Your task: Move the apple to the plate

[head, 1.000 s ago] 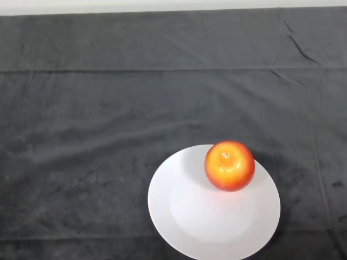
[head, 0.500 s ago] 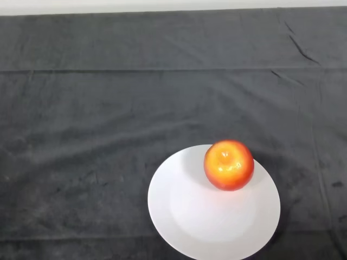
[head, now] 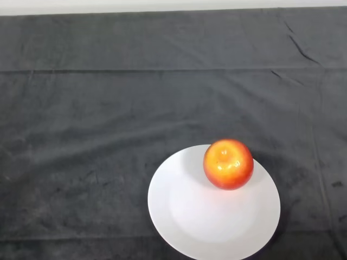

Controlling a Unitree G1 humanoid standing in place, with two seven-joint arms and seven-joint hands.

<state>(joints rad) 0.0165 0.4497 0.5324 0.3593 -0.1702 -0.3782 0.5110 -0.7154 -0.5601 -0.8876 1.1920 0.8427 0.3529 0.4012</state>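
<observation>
**benchrat:** The apple (head: 228,164) sits on the white plate (head: 184,216), toward its far right rim. No hand in shot, so can't tell its state.

**g1_tinker:** Looks rigid, glossy, round, so probably slick and rolls easily. I'd wrap the widest part from the sides. Plate hangs near the tabletop's (head: 108,108) front edge; lots of open cloth behind and left.

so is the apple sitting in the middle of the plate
No, the apple rests on the plate at its far right rim, well away from the centre.
</observation>
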